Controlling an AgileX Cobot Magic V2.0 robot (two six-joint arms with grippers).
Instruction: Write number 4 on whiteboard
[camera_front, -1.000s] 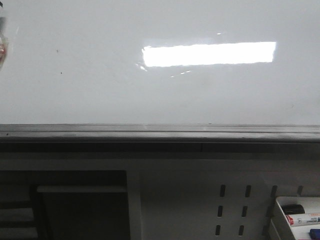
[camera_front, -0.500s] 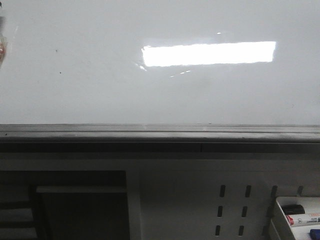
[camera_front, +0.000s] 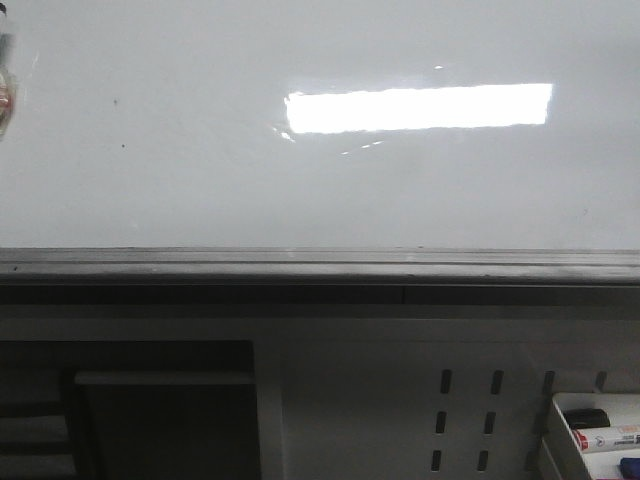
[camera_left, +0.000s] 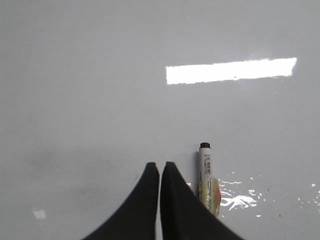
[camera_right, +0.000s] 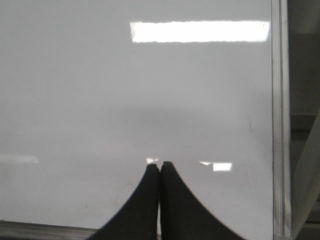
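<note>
Front view first: has anything been changed on the whiteboard (camera_front: 200, 190) since a moment ago?

Almost nothing. The same bright glare (camera_front: 418, 108) is seen, the same dark ledge rail (camera_front: 320, 268) under it, and the same two tiny specks (camera_front: 123, 147). No new line has been drawn.

So where is the number 4?

It cannot be found in any view. The white of the board is bare, so the writing is judged as not yet begun.

What is held by the left hand (camera_left: 159, 167)?

Nothing. Its two black fingers are pressed together with no gap, and nothing is pinched between them. A marker (camera_left: 207, 175) with a black cap is seen lying just beside them on the glossy white, but it is not touched.

And the right hand (camera_right: 159, 166)?

It is closed tight too, and nothing is carried. It is pointed at the board, near the board's side edge.

Are more pens seen?

Yes, some are kept in a white tray (camera_front: 552, 425) low in the corner of the front view, well apart from the board's middle.

What is meant by all this for the job?

Since nothing has been moved and no pen is held, a marker must first be picked up, and its cap likely taken off. Only then can the 4 be drawn.
</note>
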